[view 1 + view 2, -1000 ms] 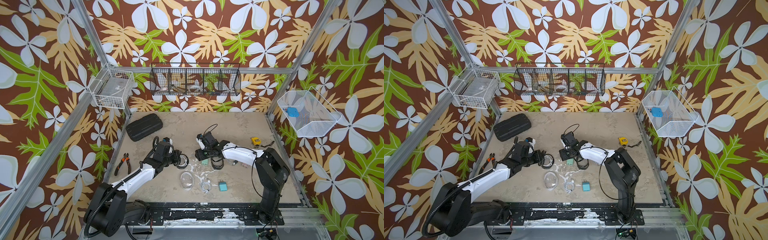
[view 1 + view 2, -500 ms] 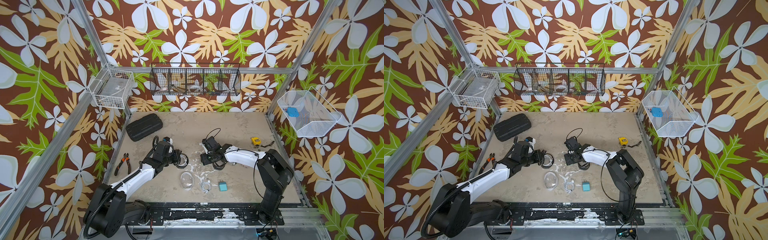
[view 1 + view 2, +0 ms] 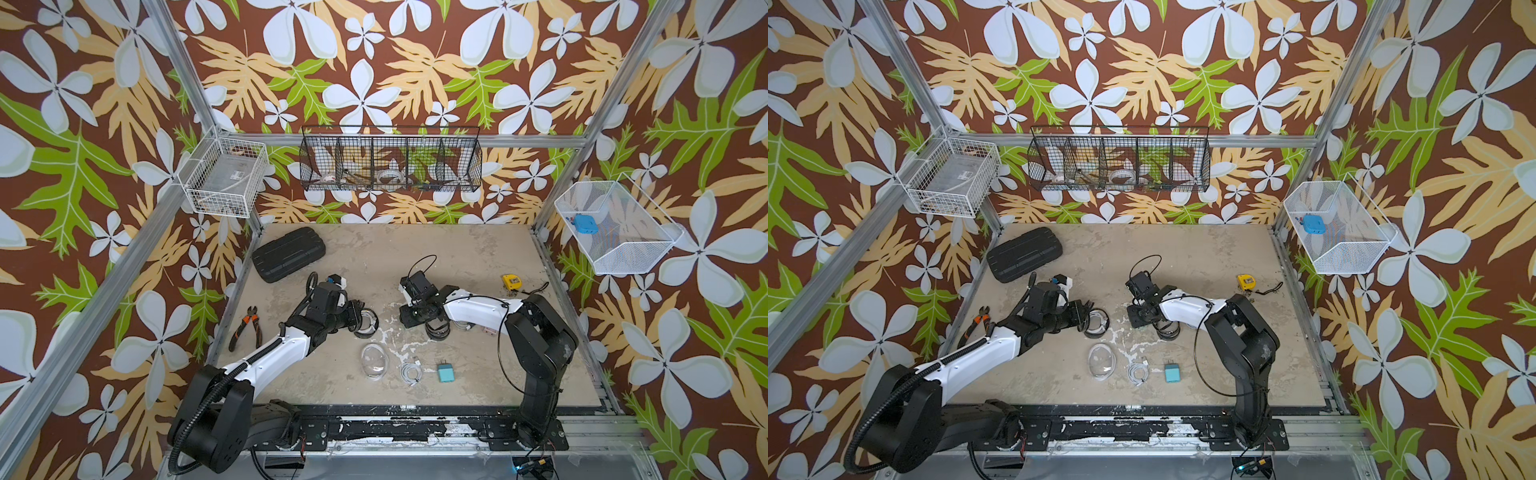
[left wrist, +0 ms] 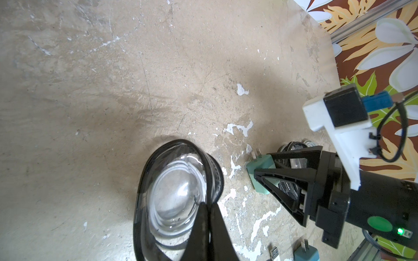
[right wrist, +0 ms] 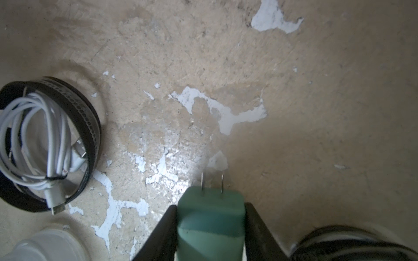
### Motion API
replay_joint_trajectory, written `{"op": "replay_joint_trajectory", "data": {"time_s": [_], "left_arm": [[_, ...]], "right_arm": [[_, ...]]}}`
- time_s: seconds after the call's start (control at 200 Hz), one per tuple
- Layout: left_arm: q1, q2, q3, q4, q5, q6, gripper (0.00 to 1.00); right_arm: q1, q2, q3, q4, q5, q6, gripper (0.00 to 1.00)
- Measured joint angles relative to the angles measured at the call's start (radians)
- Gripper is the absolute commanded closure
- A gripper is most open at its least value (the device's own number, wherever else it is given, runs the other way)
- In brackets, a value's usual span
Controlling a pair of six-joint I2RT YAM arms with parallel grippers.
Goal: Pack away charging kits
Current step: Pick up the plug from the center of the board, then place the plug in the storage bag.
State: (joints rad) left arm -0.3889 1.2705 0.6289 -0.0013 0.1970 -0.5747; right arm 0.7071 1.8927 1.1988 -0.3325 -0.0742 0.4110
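Scuffed tabletop (image 5: 316, 90), mint plug (image 5: 210, 219) between jaws of right gripper (image 5: 210, 206), seemingly clamped, left gripper (image 4: 208, 206) pinching black-rimmed pouch (image 4: 176, 192)

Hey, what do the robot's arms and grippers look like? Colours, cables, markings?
Left arm and right arm: black joint housings, white link shells. A ribbed black conduit loops beside the left arm; a thin black cable arcs beside the right arm. The right gripper has black triangular fingers, a white camera bracket with a blue connector, and a green dot beside a lit green light.
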Motion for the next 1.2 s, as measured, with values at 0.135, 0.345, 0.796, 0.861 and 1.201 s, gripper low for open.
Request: {"op": "replay_joint_trajectory", "data": {"time_s": [0.135,0.345,0.796,0.861,1.201], "left_arm": [[0.000,0.005,0.000,0.002,0.007,-0.001,1.00],[0.000,0.005,0.000,0.007,0.011,-0.005,1.00],[0.000,0.033,-0.001,0.085,0.130,-0.055,1.00],[0.000,0.040,-0.001,0.094,0.145,-0.065,1.00],[0.002,0.053,-0.057,0.201,0.177,-0.166,1.00]], "right_arm": [[0.003,-0.005,-0.013,-0.005,-0.005,-0.009,0.47],[0.012,-0.018,-0.017,-0.011,-0.004,-0.024,0.68],[0.029,-0.088,0.109,-0.012,-0.134,-0.021,0.71],[0.035,-0.061,0.132,0.000,-0.165,-0.017,0.71],[0.074,0.065,0.183,0.040,-0.265,0.026,0.70]]}}
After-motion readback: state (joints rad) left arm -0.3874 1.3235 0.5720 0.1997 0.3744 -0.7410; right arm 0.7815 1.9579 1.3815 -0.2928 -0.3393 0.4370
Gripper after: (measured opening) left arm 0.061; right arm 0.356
